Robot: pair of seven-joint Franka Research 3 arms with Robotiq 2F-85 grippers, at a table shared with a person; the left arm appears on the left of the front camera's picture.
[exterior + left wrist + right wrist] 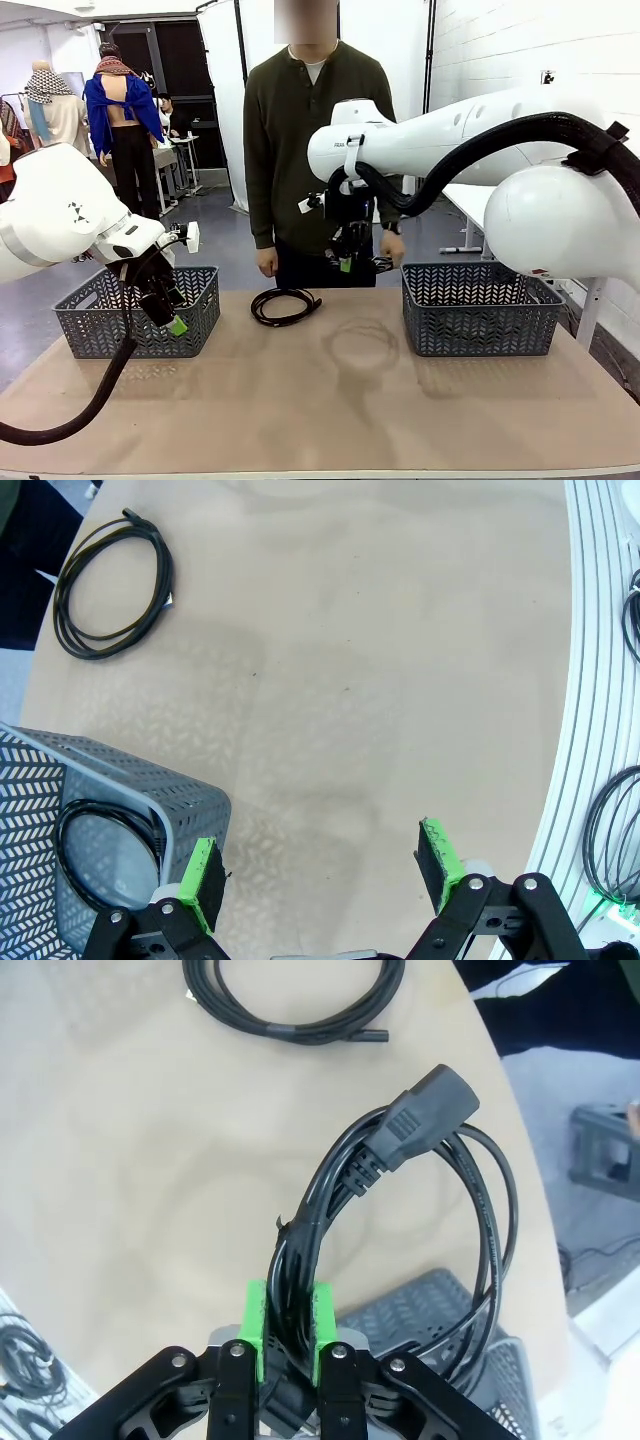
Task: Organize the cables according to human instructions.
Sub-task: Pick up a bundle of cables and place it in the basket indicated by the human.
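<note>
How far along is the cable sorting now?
Done: a first cable lies in the left basket. In hand: the right hand is shut on a second cable, in the air. Left: a third cable lies on the table. The left hand is open.

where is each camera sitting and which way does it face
Front: fixed between the arms, looks across the table at the person; both arms show.
Left wrist: looks down past the open left gripper at the table and a basket corner.
Right wrist: looks down along the right gripper, shut on a held cable.
Shared: the loose cable on the table appears in all three.
</note>
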